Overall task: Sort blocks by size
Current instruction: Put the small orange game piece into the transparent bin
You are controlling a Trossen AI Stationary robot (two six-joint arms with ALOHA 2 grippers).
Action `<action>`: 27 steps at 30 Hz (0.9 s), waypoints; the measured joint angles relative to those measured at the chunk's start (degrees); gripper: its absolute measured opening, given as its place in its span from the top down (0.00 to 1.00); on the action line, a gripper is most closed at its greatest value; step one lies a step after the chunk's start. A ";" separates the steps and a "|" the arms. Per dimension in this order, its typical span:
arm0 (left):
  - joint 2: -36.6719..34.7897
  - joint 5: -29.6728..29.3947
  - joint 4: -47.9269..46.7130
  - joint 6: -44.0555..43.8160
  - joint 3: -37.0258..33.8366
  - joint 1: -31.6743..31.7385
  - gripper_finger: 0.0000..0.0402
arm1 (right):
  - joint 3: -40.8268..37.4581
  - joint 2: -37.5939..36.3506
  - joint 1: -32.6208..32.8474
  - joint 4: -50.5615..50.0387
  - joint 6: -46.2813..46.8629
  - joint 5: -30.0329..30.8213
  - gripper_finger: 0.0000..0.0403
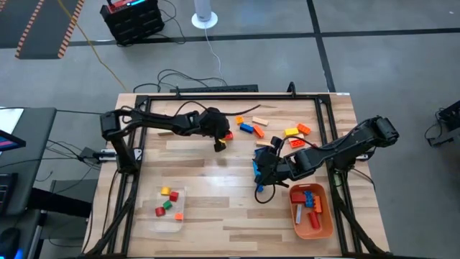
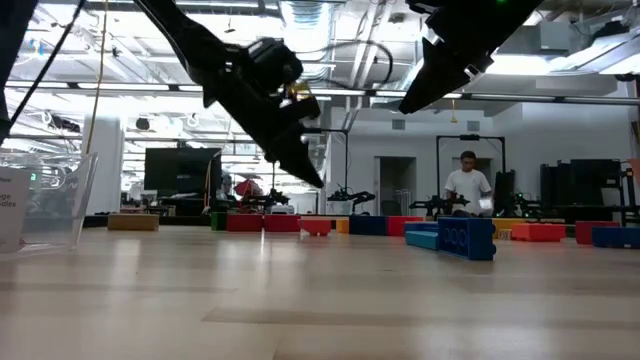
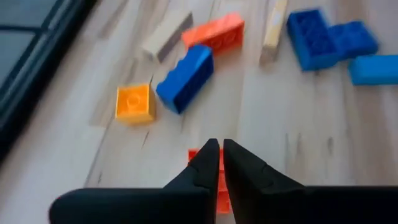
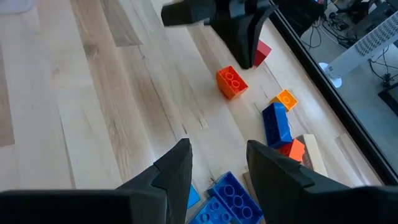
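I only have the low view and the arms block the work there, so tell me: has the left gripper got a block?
Observer: The left wrist view shows the left gripper with its fingers nearly together at a red block. It's not gripped.
Operator: And the right one?
Observer: The right gripper is open and empty, above some blue blocks.
Operator: Anything sorted?
Observer: From above, small blocks lie in the clear tray and long blocks in the orange tray.
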 joint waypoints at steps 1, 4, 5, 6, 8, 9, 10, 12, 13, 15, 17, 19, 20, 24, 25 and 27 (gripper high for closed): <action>-0.66 0.03 -0.23 0.26 0.02 -0.07 0.95 | 0.00 0.00 -0.02 0.08 0.00 -0.02 0.55; -0.79 0.47 -1.31 -0.88 0.07 -0.09 0.90 | 0.00 0.00 -0.07 0.62 -0.19 -0.01 0.55; -0.37 1.09 -2.19 -1.74 0.04 0.03 0.87 | 0.00 0.00 -0.13 0.99 -0.59 -0.05 0.55; 0.33 1.75 -2.53 -2.49 0.04 0.21 0.83 | 0.00 0.00 -0.17 1.58 -0.94 -0.24 0.55; 1.94 1.97 -2.47 -3.10 0.04 0.50 0.73 | 0.02 0.00 -0.17 2.82 -1.74 -0.52 0.55; 2.78 2.03 -2.25 -3.10 0.02 0.53 0.68 | 0.02 0.00 -0.17 3.14 -2.17 -0.56 0.55; 3.65 1.99 -1.50 -3.04 0.00 0.60 0.62 | 0.03 0.00 -0.17 3.53 -2.35 -0.59 0.55; 4.88 2.00 1.07 -3.09 -0.02 0.62 0.51 | 0.04 0.00 -0.17 3.50 -2.38 -0.61 0.55; 5.19 2.03 2.48 -3.10 -0.02 0.61 0.46 | 0.04 0.00 -0.16 3.54 -2.38 -0.63 0.55; 5.69 1.98 5.35 -2.55 0.03 0.60 0.37 | 0.04 0.00 -0.16 3.48 -2.38 -0.63 0.55; 6.00 1.93 6.53 -1.75 0.05 0.60 0.30 | 0.04 0.00 -0.15 3.45 -2.38 -0.65 0.55; 6.06 1.93 6.41 -1.12 0.00 0.60 0.27 | 0.04 0.00 -0.15 3.38 -2.41 -0.66 0.55; 6.44 1.93 6.65 -0.93 0.02 0.63 0.26 | 0.04 0.00 -0.15 3.37 -2.42 -0.67 0.55; 7.99 1.91 6.17 -1.59 -0.06 0.95 0.27 | 0.04 0.00 -0.15 3.31 -2.56 -0.68 0.55; 8.71 1.97 7.62 -1.59 0.08 0.95 0.28 | 0.04 0.00 -0.15 3.36 -2.56 -0.68 0.55; 9.15 1.75 6.52 -2.06 -0.05 0.97 0.30 | 0.02 0.02 -0.13 3.47 -2.58 -0.70 0.55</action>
